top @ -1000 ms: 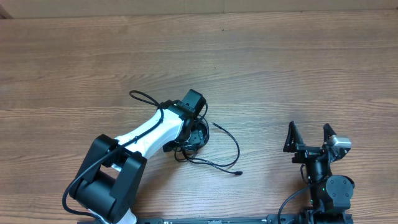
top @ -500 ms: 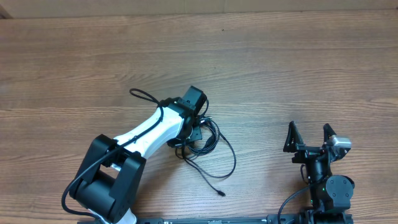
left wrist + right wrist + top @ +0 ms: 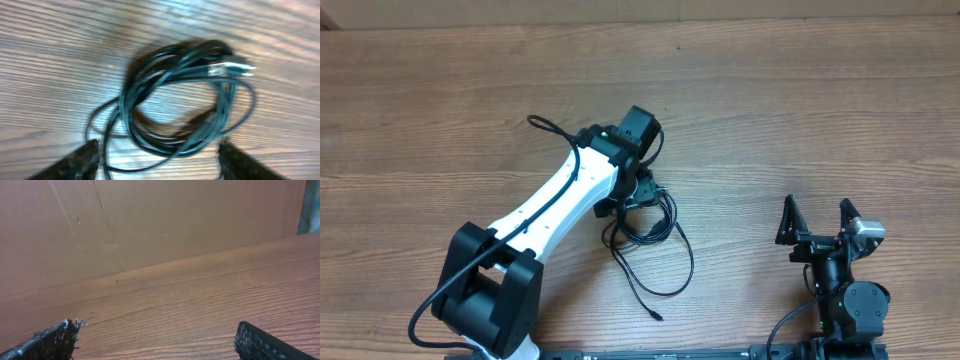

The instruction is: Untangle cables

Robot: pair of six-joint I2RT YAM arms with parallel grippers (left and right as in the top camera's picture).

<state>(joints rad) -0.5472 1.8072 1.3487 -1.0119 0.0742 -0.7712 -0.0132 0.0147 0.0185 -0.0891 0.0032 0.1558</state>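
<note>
The cables (image 3: 195, 55) are black, and their plug tips (image 3: 244, 69) are silver. The table (image 3: 800, 110) is mid-brown wood with darker grain lines running along it. The left arm (image 3: 565, 195) has a white shell with black joints and a black base, and a small green light (image 3: 604, 130) shows near its wrist. The right arm (image 3: 840, 290) is black with a silver-grey block (image 3: 865, 228) on one side. The wall (image 3: 150, 220) is plain brown.

Wooden table (image 3: 820, 100), brown wall (image 3: 150, 220)
</note>
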